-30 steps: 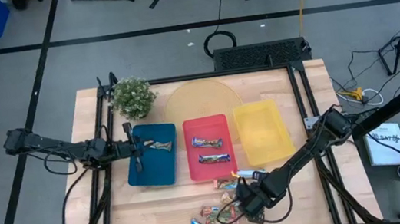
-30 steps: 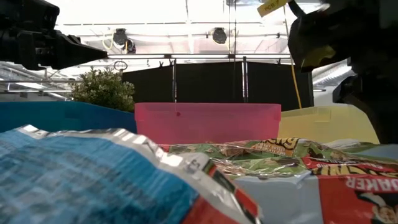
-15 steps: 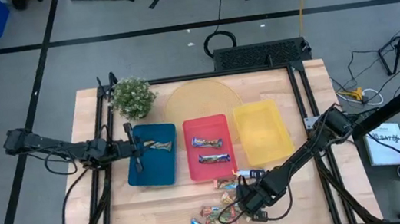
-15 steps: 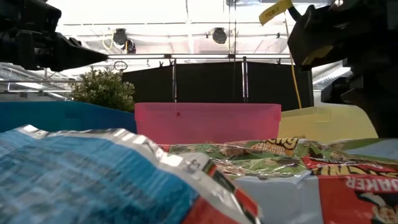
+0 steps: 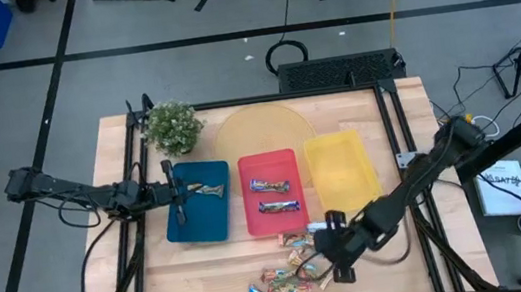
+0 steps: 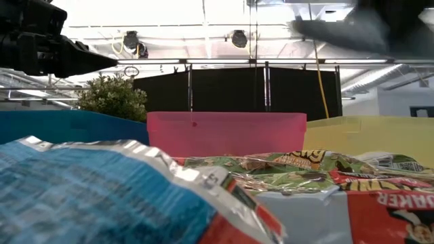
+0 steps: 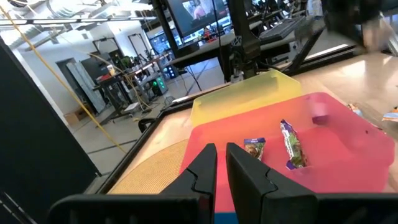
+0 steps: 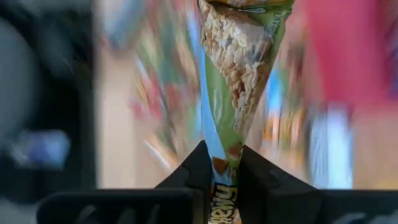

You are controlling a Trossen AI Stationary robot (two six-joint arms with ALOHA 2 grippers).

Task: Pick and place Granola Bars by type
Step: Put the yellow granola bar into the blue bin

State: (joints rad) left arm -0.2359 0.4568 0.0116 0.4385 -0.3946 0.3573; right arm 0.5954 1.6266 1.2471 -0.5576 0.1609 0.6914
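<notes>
One green granola bar (image 8: pixel 239 56) hangs pinched by its end in your right pincer (image 8: pixel 222 163), above the loose pile (image 5: pixel 293 275). Light, crinkly and slippery, it needs a firm hold on the flat seam. Your left pincer (image 7: pixel 220 163) waits narrow, empty.

Table top (image 5: pixel 206 264): light wood, visible plank seams, matt.
Table frame (image 5: pixel 135 233): dark metal rails.
Blue tray (image 5: pixel 212 218), red tray (image 5: pixel 273 223), yellow tray (image 5: pixel 347 190): smooth moulded plastic, low sheen; yellow one slightly translucent.
Round mat (image 5: pixel 259 131): pale woven-looking, matt.
Granola Bars (image 5: pixel 293 275): crinkled foil-plastic wrappers, glossy, printed.
Bar in right gripper (image 8: pixel 221 177): green wrapper (image 8: pixel 239 68), shiny.
Left gripper (image 7: pixel 221 163) fingers: matt black plastic.
Plant (image 5: pixel 173 125): artificial-looking foliage, matt.
Floor (image 5: pixel 181 76): grey, dull.
</notes>
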